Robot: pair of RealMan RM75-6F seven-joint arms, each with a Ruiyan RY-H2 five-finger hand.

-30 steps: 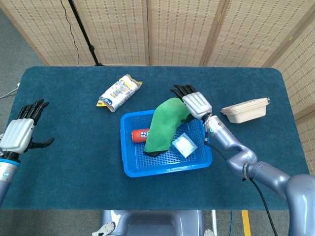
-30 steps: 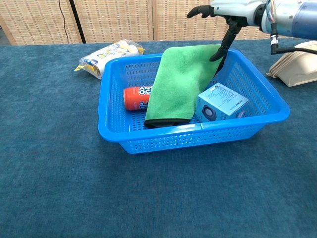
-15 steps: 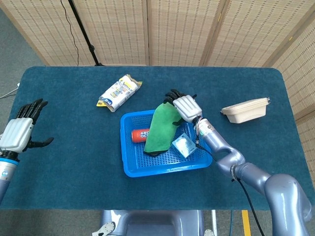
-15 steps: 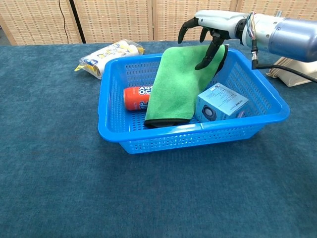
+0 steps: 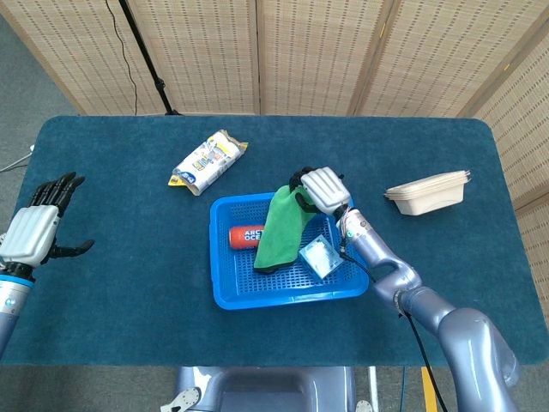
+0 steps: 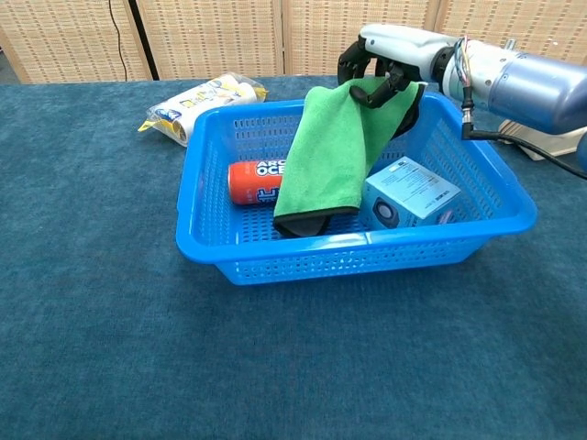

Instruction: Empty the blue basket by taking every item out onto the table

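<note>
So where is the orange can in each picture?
Head view: the orange can lies in the left part of the blue basket, partly under the green cloth.
Chest view: the can is left of centre, against the cloth.
Shared landmark: the green cloth.

A blue perforated plastic basket (image 6: 220, 257) is holding an orange can (image 6: 252, 181), a pale-blue carton (image 6: 413, 191) and a draped green microfibre cloth (image 6: 335, 156).

Basket (image 5: 225, 292) sat mid-table, with the can (image 5: 244, 235) inside at its left wall, box (image 5: 320, 255) at its right, cloth (image 5: 280, 227) draped between. Packet (image 5: 207, 161) lay behind.
</note>
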